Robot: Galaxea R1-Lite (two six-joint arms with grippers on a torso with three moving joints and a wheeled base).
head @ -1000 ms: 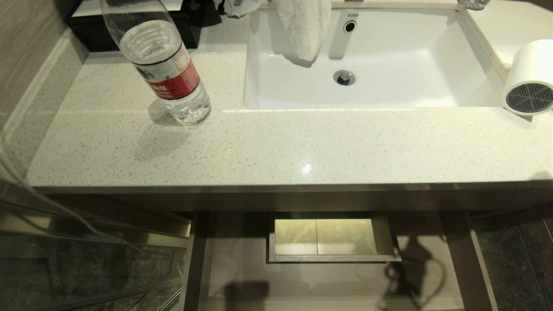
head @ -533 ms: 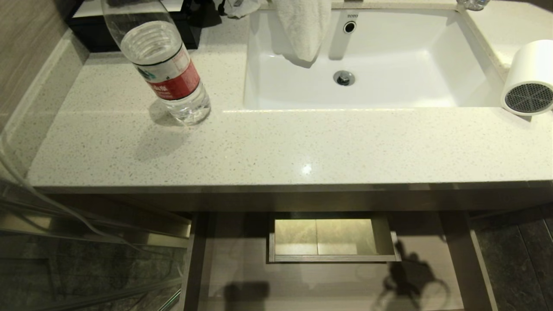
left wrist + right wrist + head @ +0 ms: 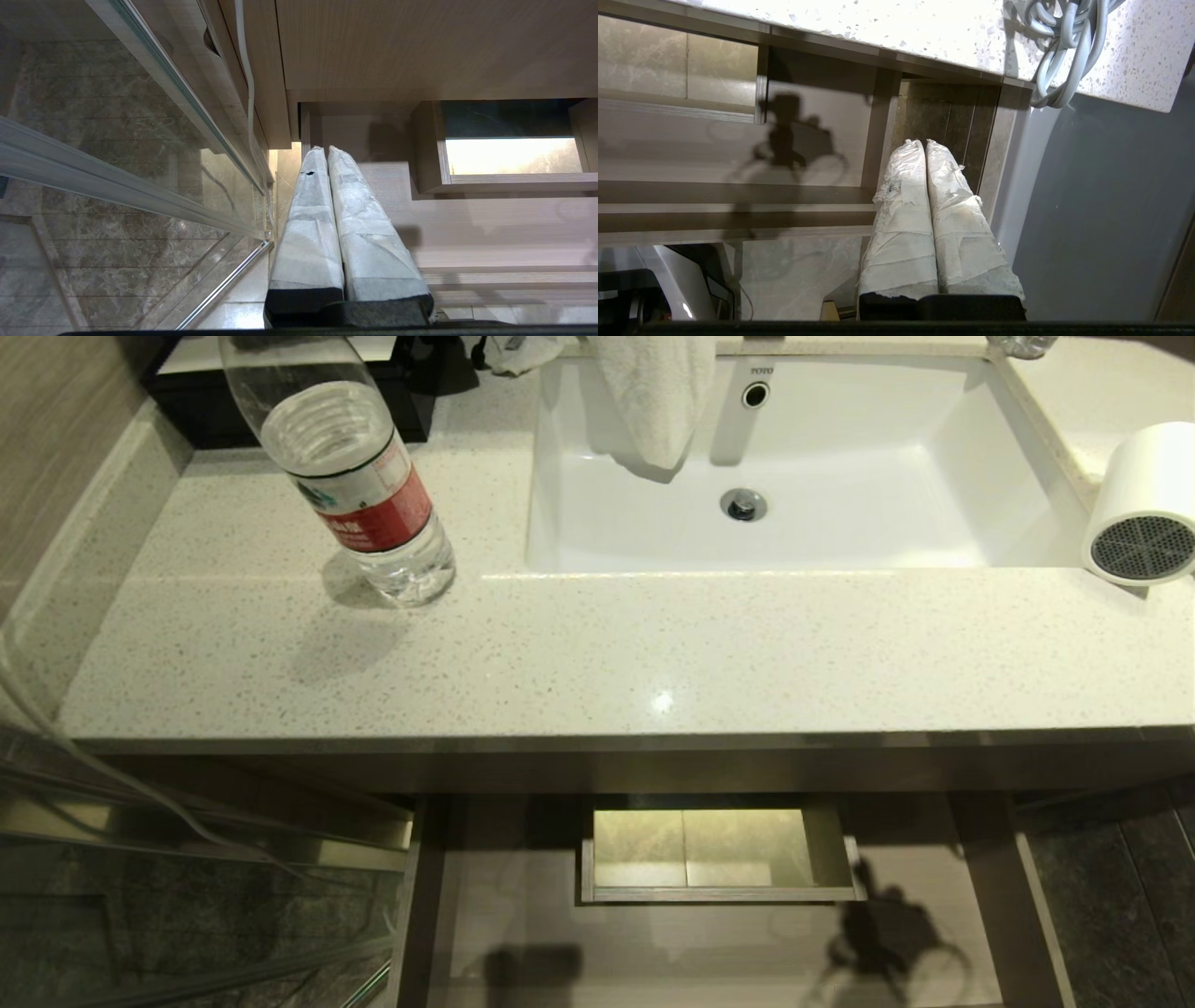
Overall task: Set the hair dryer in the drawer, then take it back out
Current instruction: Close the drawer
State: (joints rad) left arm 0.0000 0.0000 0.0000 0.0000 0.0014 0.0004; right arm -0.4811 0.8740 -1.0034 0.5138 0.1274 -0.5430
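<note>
A: So, the hair dryer (image 3: 1144, 504) lies on the tabletop (image 3: 597, 644) at the right edge beside the sink (image 3: 794, 467), above the open drawer (image 3: 523, 915).

B: And the right pincer (image 3: 925, 145) is closed on nothing, low by the drawer's side; the left pincer (image 3: 325, 152) is closed too.

A: The risk: the dryer's cord (image 3: 1064, 42) hangs over the edge (loosely bundled). It might snag on the rising pincer.

Speckled vanity counter (image 3: 597, 653), white sink (image 3: 840, 532) (dark stone floor (image 3: 1120, 896)).
</note>
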